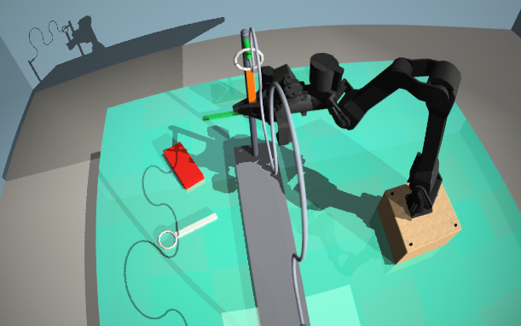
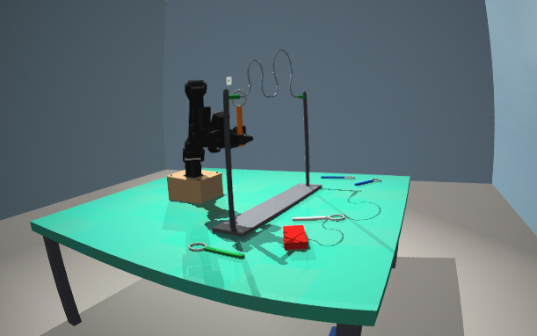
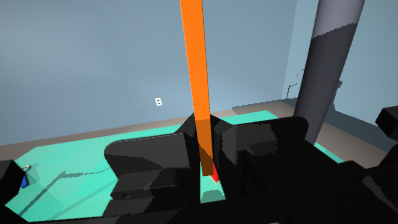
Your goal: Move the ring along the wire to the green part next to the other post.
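Observation:
The ring [image 1: 235,60] [image 2: 246,98] is around the wire at the inner end of the near green part [image 1: 247,43] [image 2: 234,97], beside the near post [image 1: 253,138] [image 2: 228,167] [image 3: 332,65]. Whether it touches the wire is too small to tell. Its orange handle [image 1: 251,85] [image 2: 239,119] [image 3: 196,65] hangs down nearly upright. My gripper [image 1: 246,107] [image 2: 244,139] [image 3: 199,116] is shut on the handle's lower end. The grey wire [image 1: 303,192] [image 2: 281,50] rises in two loops to the far green part [image 2: 301,97] at the far post [image 2: 307,141].
The grey base plate [image 1: 265,222] [image 2: 278,206] lies under the wire. A red box [image 1: 184,166] [image 2: 295,237], a white ring tool [image 1: 197,225] [image 2: 310,218] and a green-handled one [image 1: 220,115] [image 2: 225,252] lie on the table. Two blue-handled tools lie at its far side.

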`<action>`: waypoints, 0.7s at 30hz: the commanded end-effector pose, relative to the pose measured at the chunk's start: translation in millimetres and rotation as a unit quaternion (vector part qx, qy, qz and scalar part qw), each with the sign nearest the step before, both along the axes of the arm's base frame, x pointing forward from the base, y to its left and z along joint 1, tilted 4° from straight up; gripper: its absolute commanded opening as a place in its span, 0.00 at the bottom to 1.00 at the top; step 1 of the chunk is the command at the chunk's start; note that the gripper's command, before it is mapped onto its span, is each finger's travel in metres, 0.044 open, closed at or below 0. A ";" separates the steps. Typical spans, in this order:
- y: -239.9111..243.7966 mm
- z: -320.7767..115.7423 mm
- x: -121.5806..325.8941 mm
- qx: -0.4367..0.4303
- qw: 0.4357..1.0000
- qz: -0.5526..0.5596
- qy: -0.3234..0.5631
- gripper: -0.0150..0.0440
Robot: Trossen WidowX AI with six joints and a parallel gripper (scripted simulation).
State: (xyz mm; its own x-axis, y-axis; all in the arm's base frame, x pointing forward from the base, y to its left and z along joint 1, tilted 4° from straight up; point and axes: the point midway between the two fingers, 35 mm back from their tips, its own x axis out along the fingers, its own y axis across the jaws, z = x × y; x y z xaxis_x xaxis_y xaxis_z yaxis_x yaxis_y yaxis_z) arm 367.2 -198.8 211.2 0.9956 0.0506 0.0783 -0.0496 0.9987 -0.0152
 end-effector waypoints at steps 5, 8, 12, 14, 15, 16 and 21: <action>10.1 4.0 -1.4 -0.003 1.000 0.000 -0.004 0.00; 13.8 3.9 -1.5 0.000 1.000 0.000 -0.003 0.00; 19.2 3.8 -1.6 0.006 1.000 0.002 -0.003 0.00; 22.3 3.7 -1.6 0.010 1.000 0.002 -0.003 0.00; 23.9 3.7 -1.7 0.013 1.000 0.003 -0.003 0.00; 25.5 3.6 -1.7 0.015 1.000 0.003 -0.003 0.00; 35.2 3.7 -1.9 0.035 0.999 0.005 -0.002 0.00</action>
